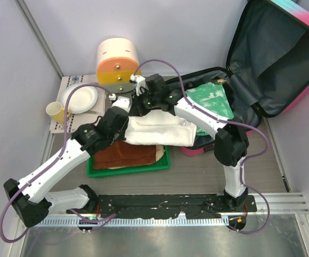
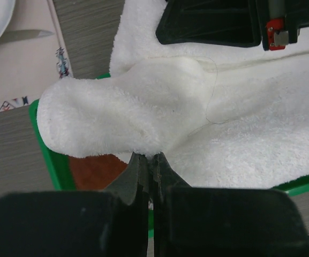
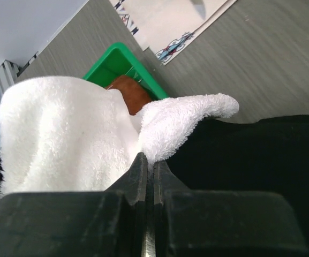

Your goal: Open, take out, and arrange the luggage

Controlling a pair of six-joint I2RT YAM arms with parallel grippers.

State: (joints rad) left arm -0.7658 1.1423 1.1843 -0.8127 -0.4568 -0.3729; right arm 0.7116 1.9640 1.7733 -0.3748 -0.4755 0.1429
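The luggage [image 1: 272, 64] sits at the far right of the tabletop [image 1: 197, 179], lying open. Its lid stands up and leans toward the right wall, showing dark grey lining. Of the outer shell only a pink and turquoise band along the lid's edge shows, plus a strip of pink at the near side of the base. The frame cuts off the lid's top corner. In the base lies a crumpled green item [image 1: 210, 99], perhaps a bag or a cloth; the top view is too coarse to say. The right arm crosses the base and hides its near part.

The left fingers [image 2: 135, 174] are pinched tight on a fold of a white towel [image 1: 159, 131], and the right fingers [image 3: 135, 171] are pinched tight on another fold of it. The towel hangs over a green tray [image 1: 127, 171] and covers much of the rust-brown cloth [image 1: 127, 153] in it.
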